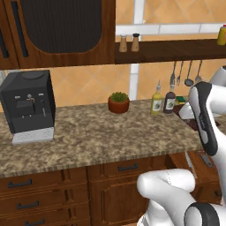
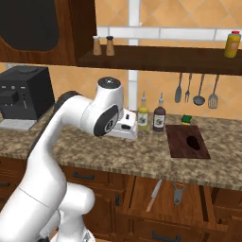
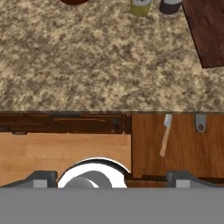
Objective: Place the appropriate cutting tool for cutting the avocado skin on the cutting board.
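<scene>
Under the counter edge a drawer (image 3: 175, 144) stands open. The cutting tool (image 3: 165, 140), a slim knife with a pale blade and a light handle, lies in it, also seen as the knife (image 2: 154, 194). A stubby grey metal tool (image 3: 200, 123) lies to its right. The dark reddish cutting board (image 2: 188, 141) rests on the counter with the dark avocado (image 2: 193, 142) on it. The board's corner (image 3: 208, 30) shows at the hand view's top right. My gripper (image 3: 112, 179) is open and holds nothing. It hovers above the counter's front, left of the knife.
Two bottles (image 2: 142, 116) (image 2: 159, 117) stand left of the board, with a green item (image 2: 186, 119) behind it. A potted plant (image 1: 118, 102) and a black coffee machine (image 1: 28, 103) stand further left. Utensils (image 2: 198, 90) hang on the wall under a shelf.
</scene>
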Available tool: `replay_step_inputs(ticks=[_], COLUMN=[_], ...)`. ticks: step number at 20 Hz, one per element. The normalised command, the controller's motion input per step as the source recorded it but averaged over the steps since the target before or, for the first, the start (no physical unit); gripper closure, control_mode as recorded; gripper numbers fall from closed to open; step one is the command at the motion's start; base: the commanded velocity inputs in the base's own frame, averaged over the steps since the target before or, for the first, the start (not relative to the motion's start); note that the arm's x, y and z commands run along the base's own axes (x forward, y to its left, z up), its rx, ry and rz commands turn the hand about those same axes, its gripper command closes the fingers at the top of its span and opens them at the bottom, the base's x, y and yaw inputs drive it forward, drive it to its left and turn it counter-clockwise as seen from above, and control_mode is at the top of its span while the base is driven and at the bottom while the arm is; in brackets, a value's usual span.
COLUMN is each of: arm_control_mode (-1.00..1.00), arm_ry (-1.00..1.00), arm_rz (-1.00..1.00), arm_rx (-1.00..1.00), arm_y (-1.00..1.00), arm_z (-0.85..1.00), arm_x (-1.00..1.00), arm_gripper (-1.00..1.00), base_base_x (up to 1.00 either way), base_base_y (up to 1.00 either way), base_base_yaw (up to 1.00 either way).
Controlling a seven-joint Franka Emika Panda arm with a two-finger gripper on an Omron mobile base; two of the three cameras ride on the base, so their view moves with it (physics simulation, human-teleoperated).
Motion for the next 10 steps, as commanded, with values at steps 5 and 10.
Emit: replay_step_inputs(ticks=[5,10], arm_control_mode=[-1.0,-1.0], arm_ry=[0.07,0.13], arm_rz=[-0.03,-0.18], arm_rx=[0.0,0.01], arm_y=[-0.99,-0.94], arm_z=[-0.65,-0.84], arm_x=[-0.03,0.0], arm_gripper=[-1.0,-1.0], base_base_x=[0.0,0.0], base_base_y=[0.0,0.0], base_base_yaw=[0.0,0.0])
